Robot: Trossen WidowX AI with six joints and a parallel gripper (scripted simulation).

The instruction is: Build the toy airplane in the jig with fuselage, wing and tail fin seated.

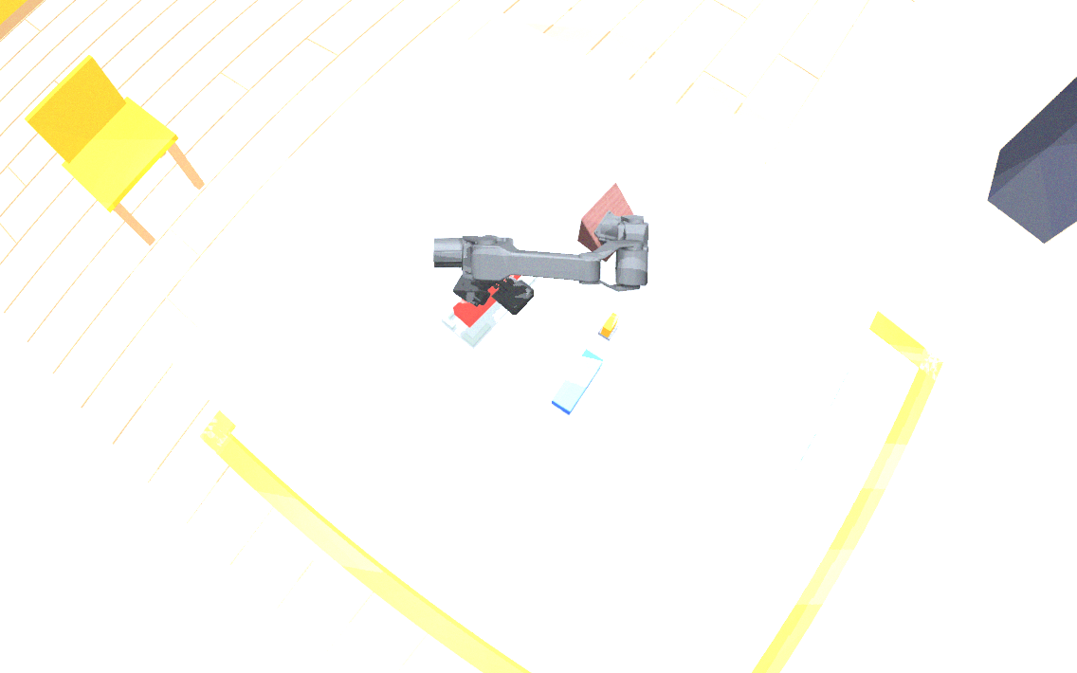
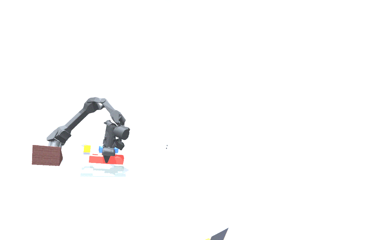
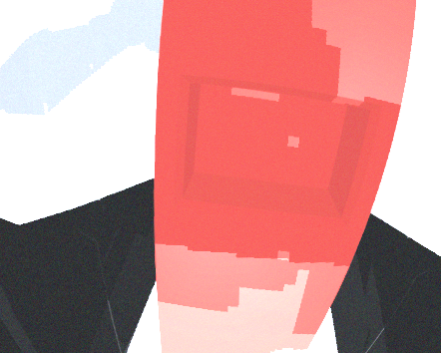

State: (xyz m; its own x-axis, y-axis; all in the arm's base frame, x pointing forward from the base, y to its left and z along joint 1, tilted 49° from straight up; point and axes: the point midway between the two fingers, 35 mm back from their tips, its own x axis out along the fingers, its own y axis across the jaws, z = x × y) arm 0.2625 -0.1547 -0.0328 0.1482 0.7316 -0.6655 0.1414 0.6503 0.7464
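Observation:
My gripper (image 1: 492,294) (image 2: 106,161) (image 3: 254,239) points down and is shut on the red fuselage (image 1: 472,313) (image 2: 117,160) (image 3: 264,226), one finger on each side. The fuselage's rectangular socket (image 3: 269,150) faces up and is empty. The fuselage is low over or in the pale, see-through jig (image 1: 473,333) (image 2: 87,172); glare hides whether it touches the cradle. The blue wing (image 1: 577,385) (image 2: 100,149) lies apart from the jig, partly hidden by the gripper in the exterior view. The small yellow tail fin (image 1: 609,324) (image 2: 87,148) stands near the wing.
The arm's base is at a reddish-brown wooden block (image 1: 607,210) (image 2: 45,155). A yellow chair (image 1: 119,150) is far off at the upper left and a dark box (image 1: 1052,158) at the upper right of the top view. Strong glare washes out the surface and jig edges.

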